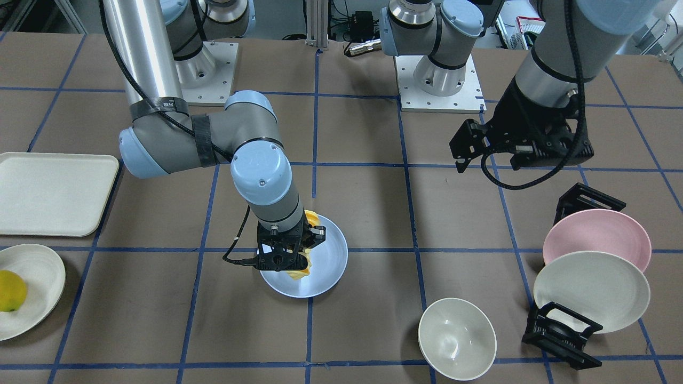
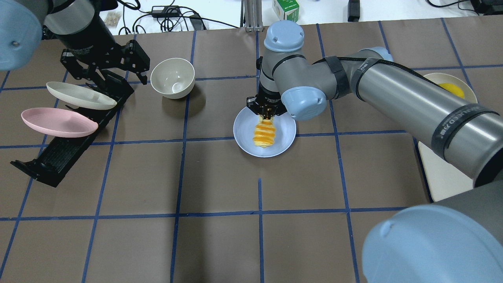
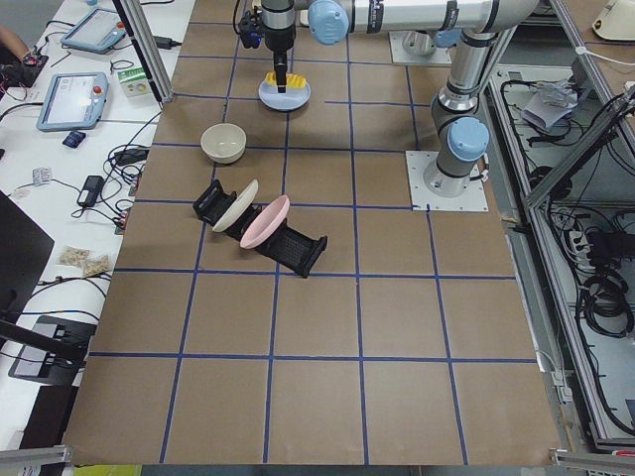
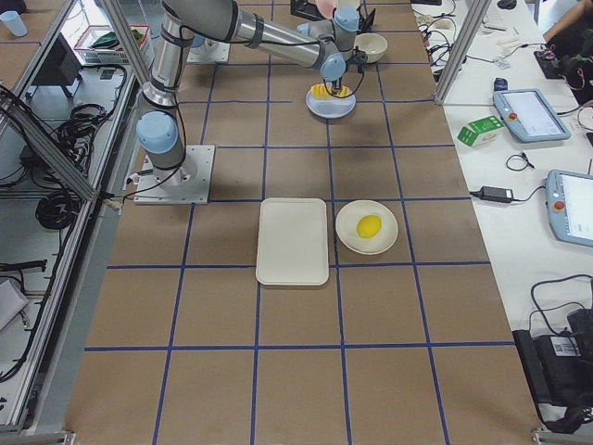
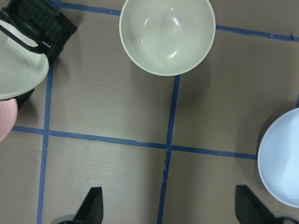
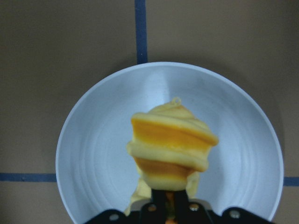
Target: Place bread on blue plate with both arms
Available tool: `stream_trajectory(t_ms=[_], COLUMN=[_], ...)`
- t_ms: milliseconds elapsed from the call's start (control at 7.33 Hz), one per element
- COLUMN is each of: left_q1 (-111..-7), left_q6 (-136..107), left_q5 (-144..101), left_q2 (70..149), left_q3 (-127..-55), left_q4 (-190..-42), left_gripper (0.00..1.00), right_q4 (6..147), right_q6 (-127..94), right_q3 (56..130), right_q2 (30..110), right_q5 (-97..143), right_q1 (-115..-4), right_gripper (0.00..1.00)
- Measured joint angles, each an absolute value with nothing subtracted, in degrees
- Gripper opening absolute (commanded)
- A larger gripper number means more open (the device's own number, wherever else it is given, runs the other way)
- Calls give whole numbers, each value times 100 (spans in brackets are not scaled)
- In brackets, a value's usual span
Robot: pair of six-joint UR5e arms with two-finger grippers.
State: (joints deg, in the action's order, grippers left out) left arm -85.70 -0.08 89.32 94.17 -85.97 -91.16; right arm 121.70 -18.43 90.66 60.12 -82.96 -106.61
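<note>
The blue plate (image 2: 243, 137) sits on the table near its middle and also shows in the front view (image 1: 333, 266). The orange-and-yellow striped bread (image 2: 264, 133) is over the plate. My right gripper (image 2: 267, 112) is shut on the bread's far end. The right wrist view shows the bread (image 6: 170, 144) hanging from the gripper (image 6: 168, 207) above the plate's (image 6: 93, 154) centre. I cannot tell whether the bread touches the plate. My left gripper (image 2: 106, 67) is open and empty, high above the table between the dish rack and the blue plate. Its fingertips (image 5: 93, 205) frame bare table.
A white bowl (image 2: 173, 76) stands between the rack and the blue plate. The black rack (image 2: 59, 157) holds an off-white plate (image 2: 80, 95) and a pink plate (image 2: 59, 122). A cream tray (image 1: 53, 192) and a lemon (image 1: 10, 290) on an off-white plate lie on my right side.
</note>
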Motion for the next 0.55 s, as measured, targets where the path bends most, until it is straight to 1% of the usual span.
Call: stream_trajectory(t_ms=[273,545], left_q1=[-8516,-8485], left_q6=[87,169], left_q5=[8951,8969], left_q2=[9276,9135], left_q3=[-8696,-8982], left_q4=[-9440,-9464], left_gripper=[100,100], right_q4=[12205,12147], right_q6=[-1844,-1788], right_q3=[9063,8983], right_q2=[5955,6030], right_q5=[-8326,-8428], right_q1=[-10669,-10611], right_gripper=[100,100])
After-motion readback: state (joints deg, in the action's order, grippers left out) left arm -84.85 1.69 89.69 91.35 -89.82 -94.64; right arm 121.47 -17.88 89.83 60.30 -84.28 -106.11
